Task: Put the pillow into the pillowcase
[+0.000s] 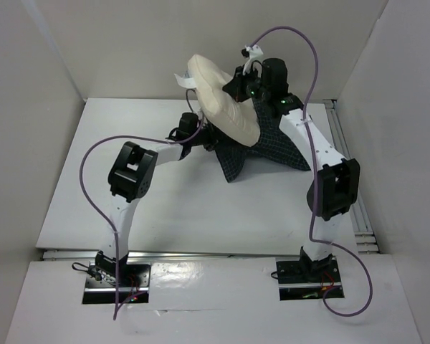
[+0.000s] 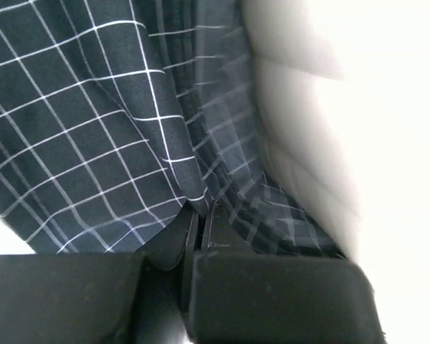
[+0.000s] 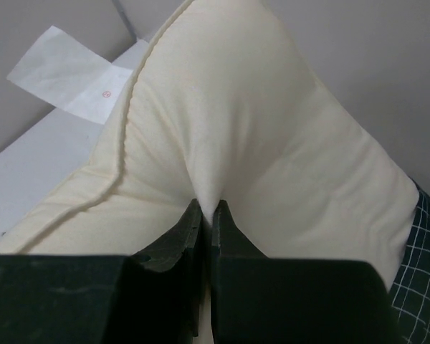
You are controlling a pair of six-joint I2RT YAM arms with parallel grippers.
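The pillow (image 1: 226, 100) is pinched tight by the right gripper (image 3: 206, 211), the pillowcase (image 1: 272, 147) by the left gripper (image 2: 199, 215). Nearly all the inserting is left undone.

The overhead view is lit evenly and brightly; only soft shadows are cast on the desk (image 1: 201, 215). In the left wrist view the pillow (image 2: 308, 143) is blown out and blurred, while the pillowcase (image 2: 72, 129) check at left is kept sharp.
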